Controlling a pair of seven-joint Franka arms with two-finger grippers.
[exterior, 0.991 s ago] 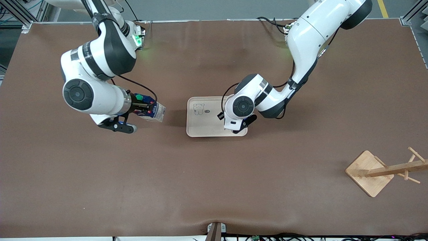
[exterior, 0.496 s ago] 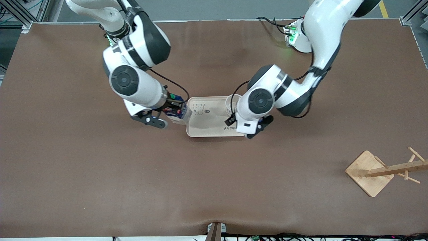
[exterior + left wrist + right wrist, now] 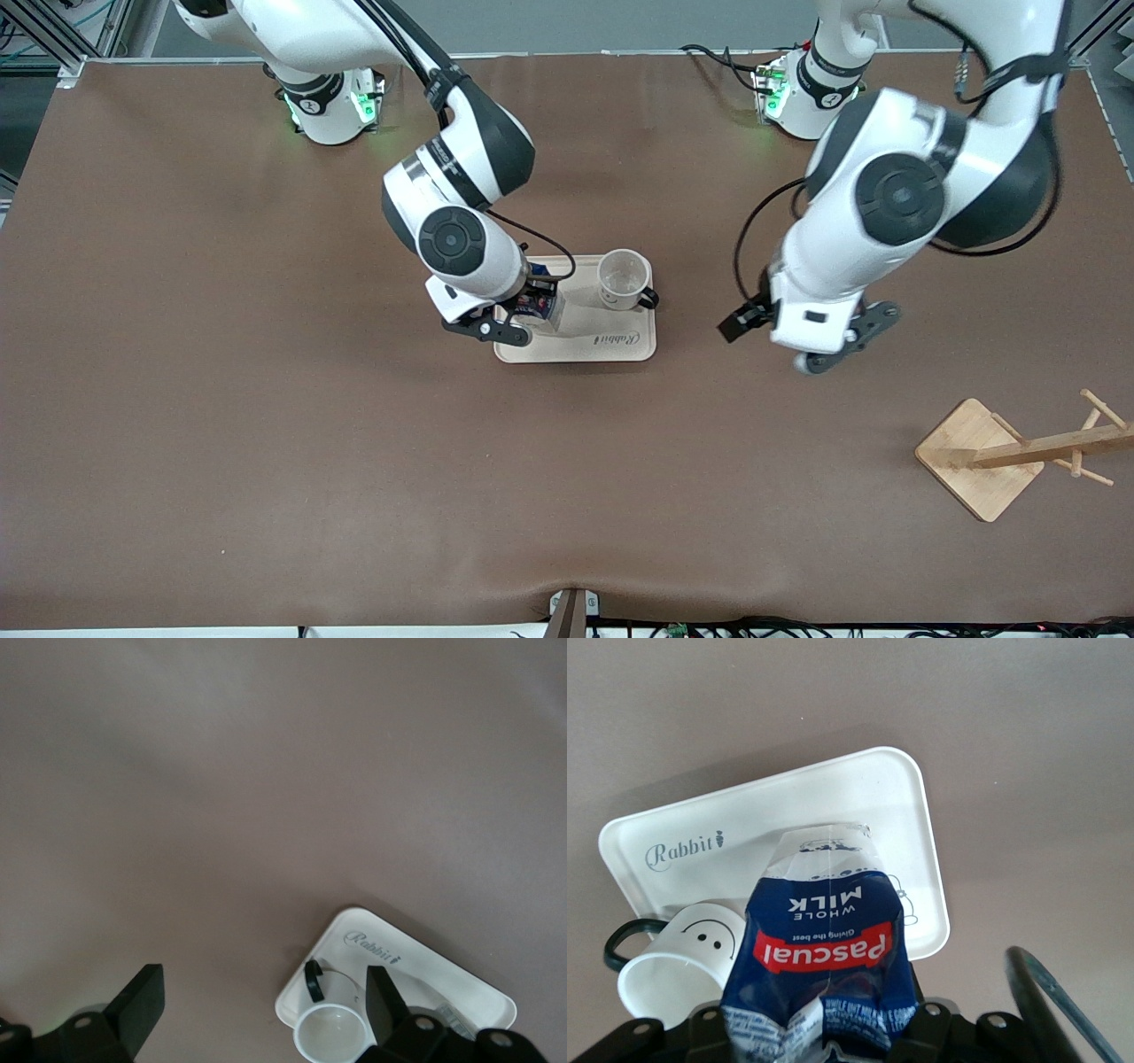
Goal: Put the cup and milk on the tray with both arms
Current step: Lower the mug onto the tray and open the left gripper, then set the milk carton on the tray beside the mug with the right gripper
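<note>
- The cup point(image 3: 622, 279) stands upright on the tray point(image 3: 620, 350), at the corner toward the left arm's end and farther from the front camera; its mouth faces up and its thin black handle point(image 3: 649, 299) points toward the left arm's end.
- In the right wrist view the cup point(image 3: 682, 961) shows its smiley face, just beside the milk point(image 3: 824, 948).
- The milk point(image 3: 539, 303) is clamped in the right gripper point(image 3: 532, 306) over the tray's end toward the right arm; whether its base touches the tray cannot be told.
- The carton's dark-blue side with the red label patch faces the right wrist camera, pale lower part toward the tray.
- The tray lies flat mid-table, the word "Rabbit" point(image 3: 617, 339) along the edge nearer the front camera.
- The left gripper point(image 3: 819, 341) hangs over bare table near the tray, toward the left arm's end, fingers point(image 3: 142, 997) spread wide and holding nothing.
- In the left wrist view the cup point(image 3: 330, 1032) and the tray point(image 3: 416, 952) show past one finger.
- A wooden stand point(image 3: 979, 456) with pegs sits well apart, near the front camera, at the left arm's end of the table point(image 3: 266, 461).
</note>
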